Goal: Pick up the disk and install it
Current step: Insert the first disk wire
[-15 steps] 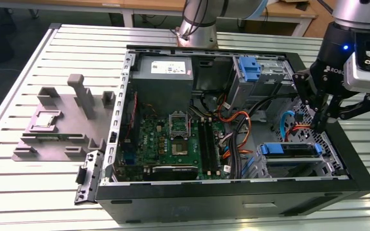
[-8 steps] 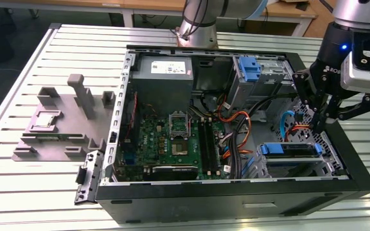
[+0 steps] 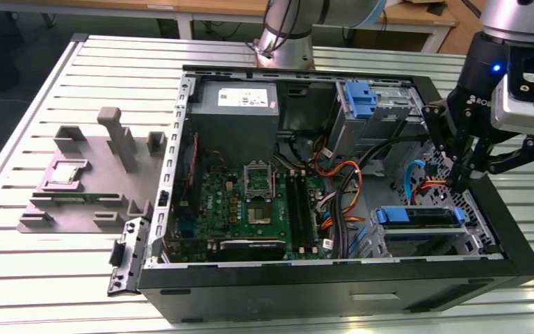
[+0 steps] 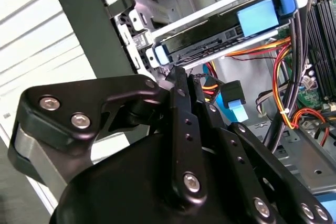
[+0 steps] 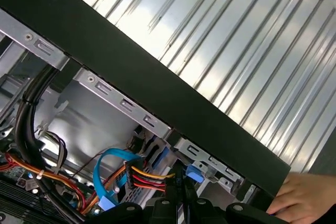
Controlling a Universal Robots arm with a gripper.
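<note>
1. one open computer case (image 3: 517, 257) lies on a slatted metal table (image 3: 26, 278), and the gripper (image 3: 462, 182) hangs inside it near the wall on the exterior view's right, above the lower drive bay.
2. the gripper's fingers (image 4: 181, 85) are closed on something thin in the second wrist view, probably a cable connector.
3. the disk (image 3: 417, 217), in its blue caddy, sits in the lower drive bay close to the case's front wall, just below the fingertips; in the second wrist view it (image 4: 220, 32) lies slotted in the metal rails.
4. cables crowd the gap around the gripper: a light blue data cable (image 5: 113, 174) and a bundle of orange, yellow and red power wires (image 5: 149, 174) run right beside the fingers.
5. a second blue caddy (image 3: 361, 101) stands in the upper bay, beside the grey power supply (image 3: 237, 104).
6. the motherboard (image 3: 248, 209) fills the case floor.
7. a grey parts fixture (image 3: 91, 181) rests on the table outside the case.
8. a person's hand (image 5: 307, 200) rests at the case edge in the first wrist view.
</note>
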